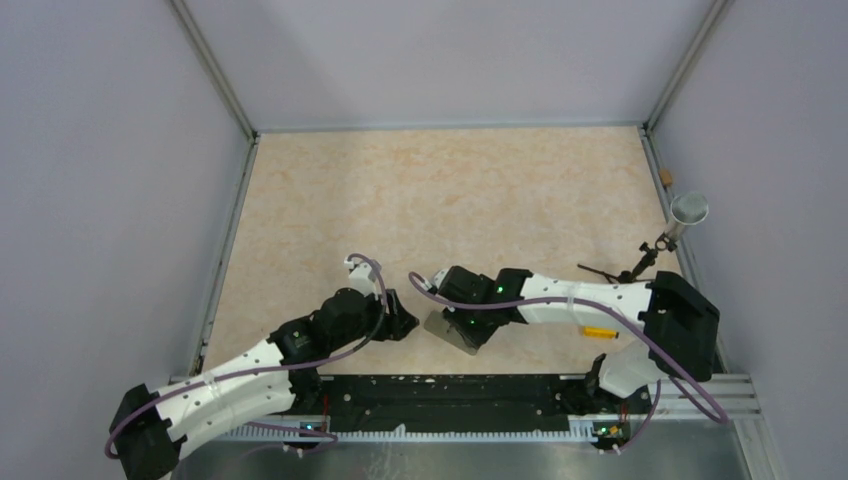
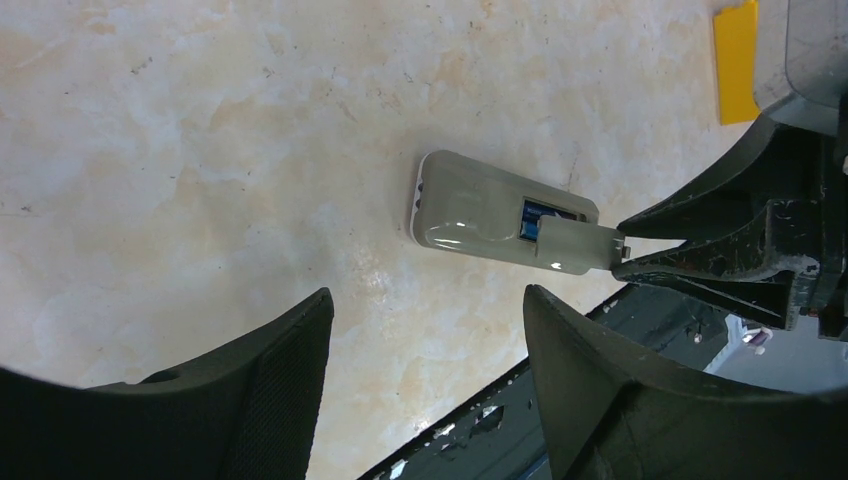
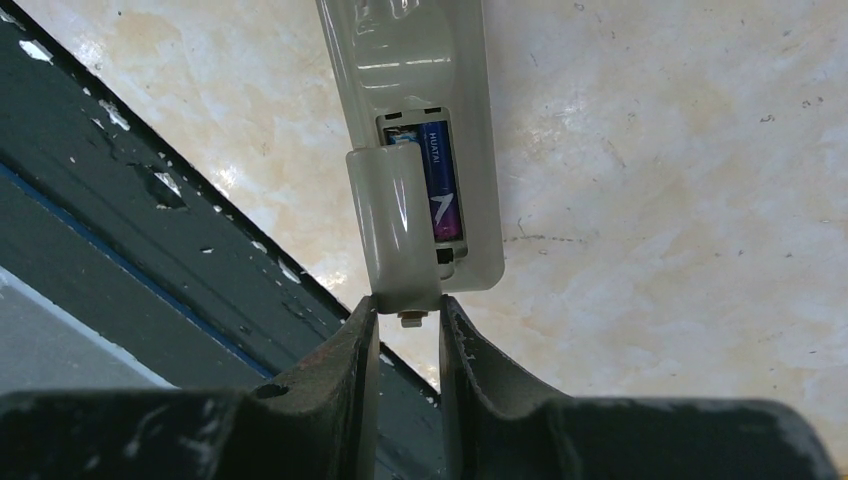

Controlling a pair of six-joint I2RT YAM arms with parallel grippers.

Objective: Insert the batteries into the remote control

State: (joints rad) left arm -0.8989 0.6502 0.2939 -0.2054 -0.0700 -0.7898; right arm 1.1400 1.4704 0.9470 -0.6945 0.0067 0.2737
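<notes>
The remote (image 2: 470, 205) lies back up near the near edge of the worktop (image 2: 200, 120), just beside the dark rail (image 3: 120, 200), so its recess faces up to the arms. A blue battery (image 3: 442, 180) sits in the recess; a second one is partly hidden under the cover (image 3: 392, 225). The right gripper (image 3: 405, 315) has its jaws clamped on the cover's side edges and holds it half over the recess, I judge in order to slide it closed. The left gripper (image 2: 430, 310) hangs close to the remote, jaws apart and empty, perhaps ready to steady it. A yellow stick (image 2: 737, 60) lies apart toward the right edge and blocks nothing. The rail close under the right gripper leaves little room.
</notes>
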